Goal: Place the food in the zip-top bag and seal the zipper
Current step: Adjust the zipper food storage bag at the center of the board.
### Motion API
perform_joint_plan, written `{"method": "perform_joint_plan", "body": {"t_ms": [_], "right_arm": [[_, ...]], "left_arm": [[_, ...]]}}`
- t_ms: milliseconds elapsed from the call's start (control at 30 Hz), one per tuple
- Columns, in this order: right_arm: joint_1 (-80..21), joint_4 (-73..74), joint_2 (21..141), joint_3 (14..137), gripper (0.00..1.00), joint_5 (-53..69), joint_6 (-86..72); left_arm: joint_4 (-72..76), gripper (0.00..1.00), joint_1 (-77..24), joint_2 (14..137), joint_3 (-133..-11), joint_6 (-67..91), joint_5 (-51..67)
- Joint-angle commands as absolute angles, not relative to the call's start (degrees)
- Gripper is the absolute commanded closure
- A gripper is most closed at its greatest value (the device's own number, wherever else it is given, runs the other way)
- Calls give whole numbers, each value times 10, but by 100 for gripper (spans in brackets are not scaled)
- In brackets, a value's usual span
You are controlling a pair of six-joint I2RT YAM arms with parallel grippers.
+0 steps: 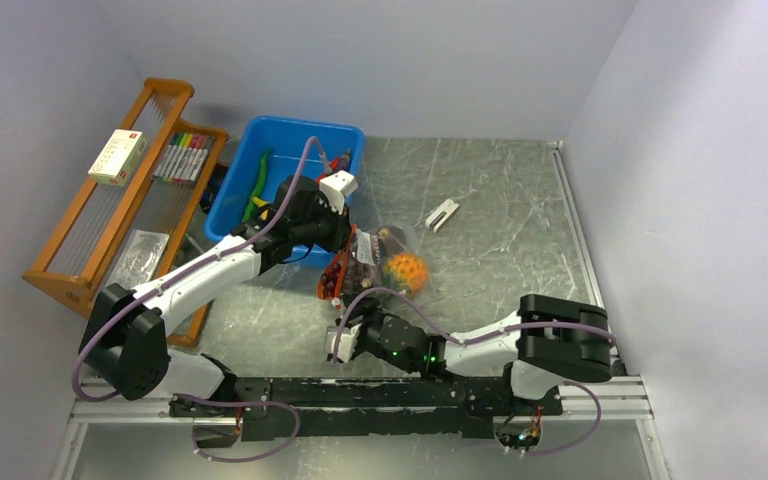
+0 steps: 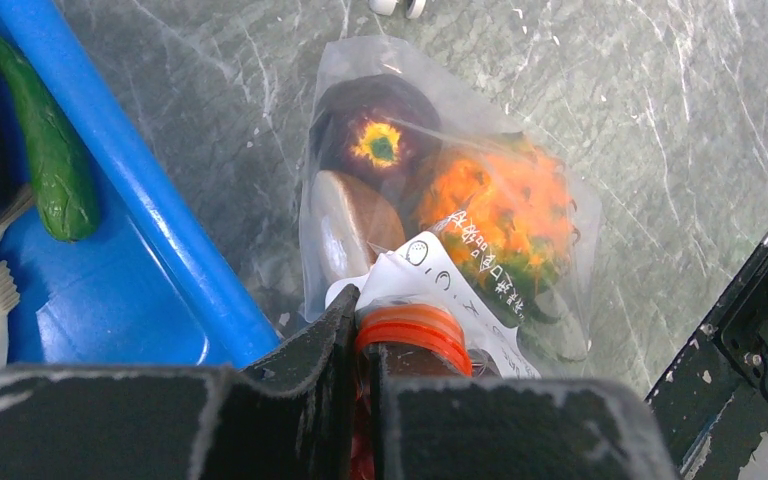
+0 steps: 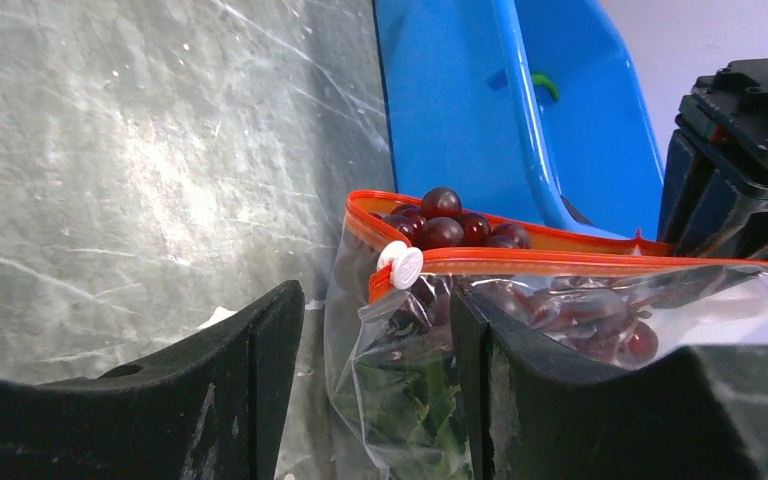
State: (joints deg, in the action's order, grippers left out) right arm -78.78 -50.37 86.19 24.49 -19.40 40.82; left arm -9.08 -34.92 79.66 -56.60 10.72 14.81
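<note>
The zip-top bag (image 1: 385, 262) is lying on the surface (image 1: 500, 230) just beside the blue bin (image 1: 260, 160). Its zipper (image 3: 560, 265) is being pinched at one end by the left end effector (image 2: 360, 328), whose jaws are clamped tight on the red strip. Inside are lying the eggplant (image 2: 375, 125), pineapple (image 2: 495, 210), white-faced piece (image 2: 345, 225) and grapes (image 3: 450, 228). The right end effector (image 3: 370, 297) is half open and closing, gripping nothing, with the white tab (image 3: 400, 265) in line with the gap between its fingers.

marbled table (image 1: 500, 200) bears blue bin (image 1: 290, 140), zip-top bag (image 1: 385, 262), white clip (image 1: 442, 214).
</note>
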Motion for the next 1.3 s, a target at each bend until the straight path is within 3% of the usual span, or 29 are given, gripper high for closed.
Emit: {"method": "perform_joint_plan", "body": {"t_ms": [0, 433, 900, 1233, 1267], "right_arm": [[-776, -575, 891, 264, 45, -205, 439], [-766, -671, 951, 267, 56, -213, 473], [-755, -720, 936, 225, 99, -208, 465], [-751, -675, 897, 206, 100, -190, 425], [-751, -674, 897, 206, 96, -190, 422]], "left_arm": [[-70, 93, -343, 791, -568, 119, 166], [-64, 93, -333, 791, -557, 134, 178], [-61, 93, -326, 800, -558, 143, 182], [-57, 93, -322, 808, -556, 150, 184], [-59, 93, -322, 809, -557, 149, 185]]}}
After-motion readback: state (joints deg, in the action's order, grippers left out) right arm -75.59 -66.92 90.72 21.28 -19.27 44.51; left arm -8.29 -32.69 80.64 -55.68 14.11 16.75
